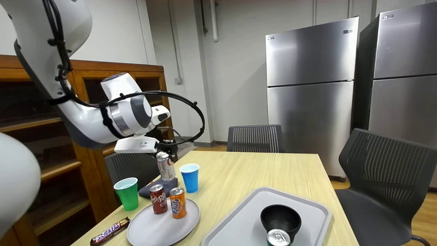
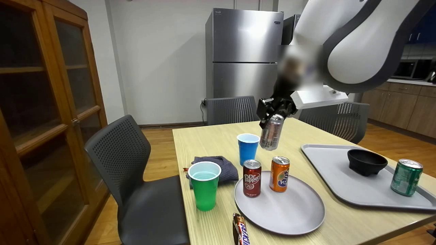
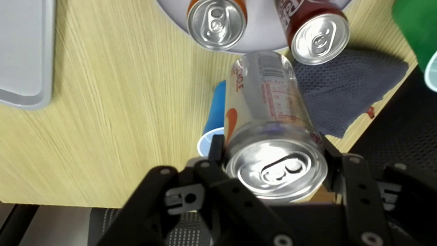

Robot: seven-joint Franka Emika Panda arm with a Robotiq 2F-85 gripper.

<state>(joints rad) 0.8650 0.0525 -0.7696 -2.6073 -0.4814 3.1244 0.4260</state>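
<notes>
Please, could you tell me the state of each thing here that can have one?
Silver can, tilted, held off the table
Gripper, closed on this can
Dr Pepper can, upright on the plate
Fanta can, upright on the plate
Green can, upright on the tray
Black bowl, rim up on the tray
Blue cup, upright
Green cup, upright
Cloth, rumpled
Snickers bar, lying flat, wrapped
Refrigerators, doors shut
Cabinet, doors shut

Bright light; glare on silver can [image 3: 273, 130]; faint wall shadow [image 2: 187, 78]; blurred patch [image 2: 300, 68] over arm [image 2: 361, 56].
</notes>
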